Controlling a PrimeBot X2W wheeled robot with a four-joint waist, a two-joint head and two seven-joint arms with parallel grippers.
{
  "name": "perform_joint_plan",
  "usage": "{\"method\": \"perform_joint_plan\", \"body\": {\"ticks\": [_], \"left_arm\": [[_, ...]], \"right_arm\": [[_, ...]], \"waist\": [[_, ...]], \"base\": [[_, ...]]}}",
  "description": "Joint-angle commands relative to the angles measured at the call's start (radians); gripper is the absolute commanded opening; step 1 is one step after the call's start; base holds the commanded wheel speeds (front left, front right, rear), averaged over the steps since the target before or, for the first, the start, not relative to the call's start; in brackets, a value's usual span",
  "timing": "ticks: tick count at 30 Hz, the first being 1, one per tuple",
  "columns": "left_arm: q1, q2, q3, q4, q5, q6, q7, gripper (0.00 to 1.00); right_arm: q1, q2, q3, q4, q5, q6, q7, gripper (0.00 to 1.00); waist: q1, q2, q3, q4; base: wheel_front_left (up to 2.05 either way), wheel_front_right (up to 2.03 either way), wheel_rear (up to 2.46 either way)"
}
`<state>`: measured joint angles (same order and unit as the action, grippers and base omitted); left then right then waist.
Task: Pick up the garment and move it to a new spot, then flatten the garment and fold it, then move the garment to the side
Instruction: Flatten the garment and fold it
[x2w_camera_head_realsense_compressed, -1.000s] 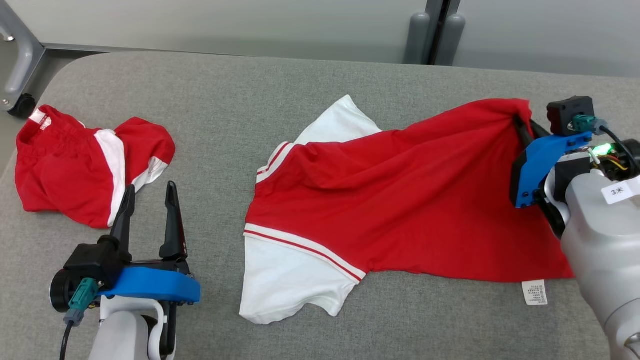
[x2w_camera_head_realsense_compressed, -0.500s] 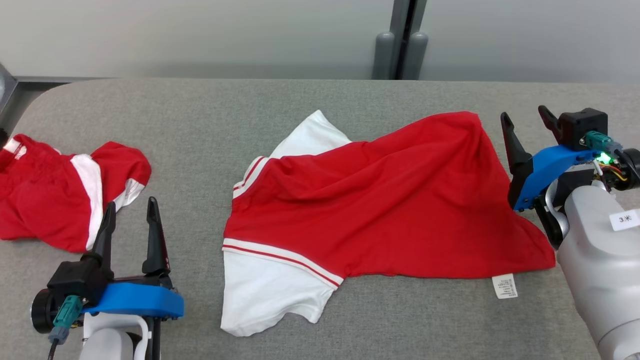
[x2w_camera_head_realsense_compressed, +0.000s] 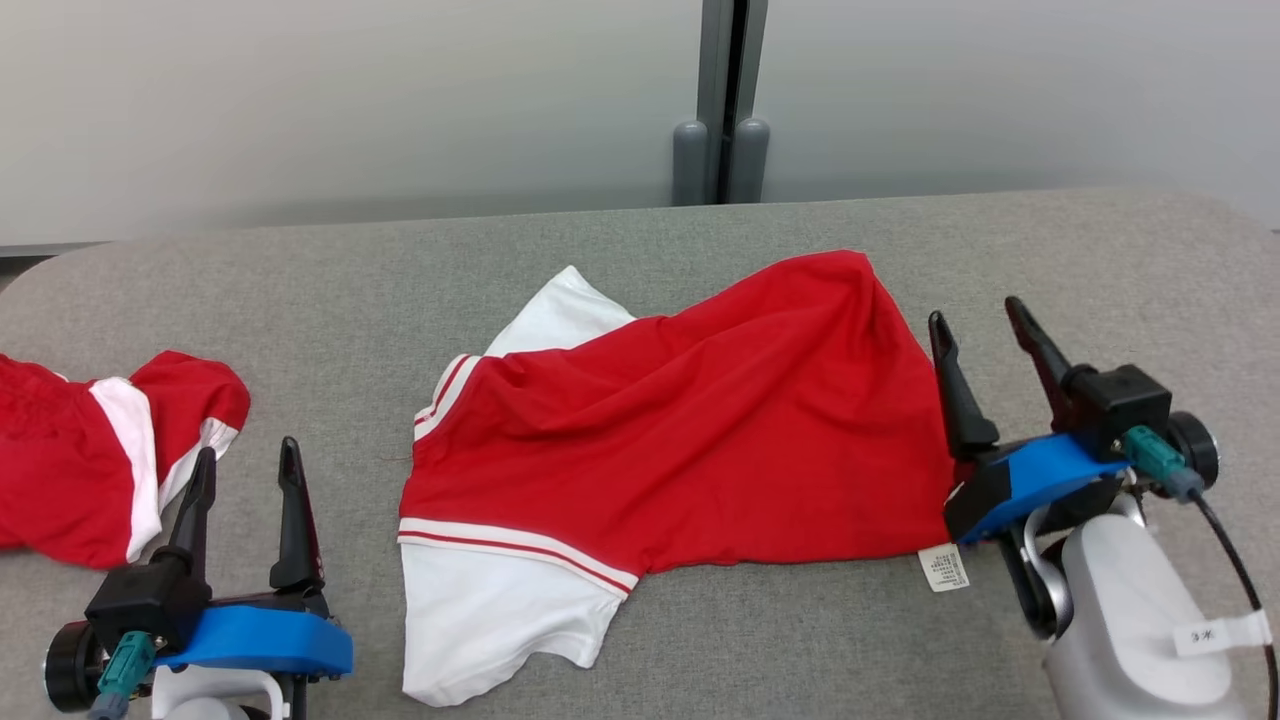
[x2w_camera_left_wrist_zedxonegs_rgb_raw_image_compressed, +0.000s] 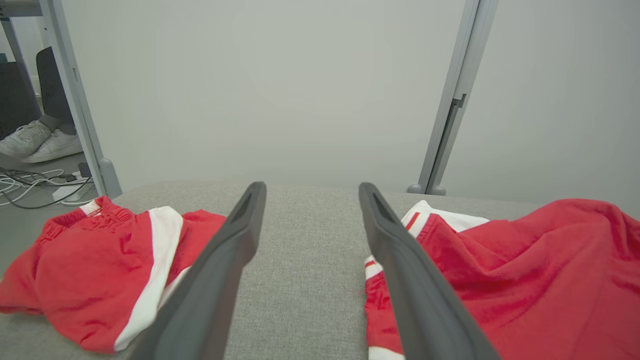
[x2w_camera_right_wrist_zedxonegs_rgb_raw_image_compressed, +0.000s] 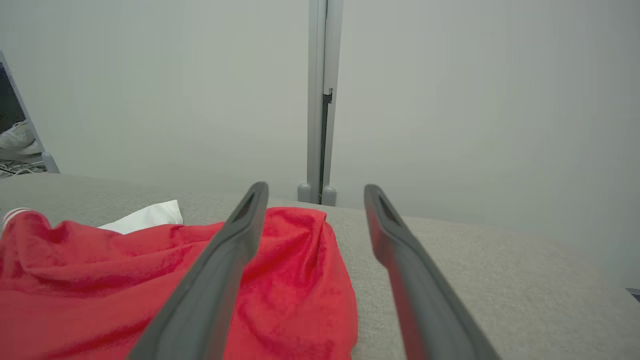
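The shirt (x2w_camera_head_realsense_compressed: 700, 430) lies rumpled in the middle of the grey table (x2w_camera_head_realsense_compressed: 640, 250), its red body spread rightward in loose folds. Its two white sleeves (x2w_camera_head_realsense_compressed: 480, 620) are at the left end, one toward the robot and one toward the wall. A white label (x2w_camera_head_realsense_compressed: 944, 568) sticks out at its near right corner. The right gripper (x2w_camera_head_realsense_compressed: 975, 312) hovers just beside the shirt's right edge, jaws spread wide with nothing between them. In its wrist view the left finger crosses over red cloth; whether it touches cannot be told. The left gripper (x2w_camera_head_realsense_compressed: 248, 450) sits near the table's front left, jaws likewise spread and empty, over bare table between the shirt and the red-and-white shorts (x2w_camera_head_realsense_compressed: 90, 450) bunched at the far left. Behind the table stands a pale wall (x2w_camera_head_realsense_compressed: 300, 100) with a grey post (x2w_camera_head_realsense_compressed: 720, 100). In the left wrist view, white shoes (x2w_camera_left_wrist_zedxonegs_rgb_raw_image_compressed: 35, 142) and cables (x2w_camera_left_wrist_zedxonegs_rgb_raw_image_compressed: 30, 182) lie on the floor beyond the table.
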<state>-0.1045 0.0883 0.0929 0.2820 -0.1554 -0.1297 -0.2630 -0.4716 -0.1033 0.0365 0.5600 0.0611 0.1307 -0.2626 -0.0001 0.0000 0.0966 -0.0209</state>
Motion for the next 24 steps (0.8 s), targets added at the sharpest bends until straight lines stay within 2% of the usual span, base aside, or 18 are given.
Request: {"method": "perform_joint_plan", "body": {"ticks": [1,8,24], "left_arm": [[0.005,0.003,0.008,-0.006,0.009,-0.001,-0.003,1.0],[0.018,-0.002,0.011,-0.006,0.019,-0.001,-0.003,1.0],[0.063,0.002,0.005,-0.004,0.051,0.007,-0.003,1.0]], "right_arm": [[0.037,0.012,0.001,-0.029,-0.003,0.0,-0.003,1.0],[0.178,0.047,0.007,-0.142,-0.013,0.0,-0.003,1.0],[0.364,0.053,-0.061,-0.313,-0.018,0.0,0.061,1.0]], "waist": [[0.0001,0.0,-0.006,-0.008],[0.0001,0.0,-0.02,-0.022],[0.0001,0.0,-0.047,-0.025]], "base": [[0.0,0.0,0.0],[0.0,0.0,0.0],[0.0,0.0,0.0]]}}
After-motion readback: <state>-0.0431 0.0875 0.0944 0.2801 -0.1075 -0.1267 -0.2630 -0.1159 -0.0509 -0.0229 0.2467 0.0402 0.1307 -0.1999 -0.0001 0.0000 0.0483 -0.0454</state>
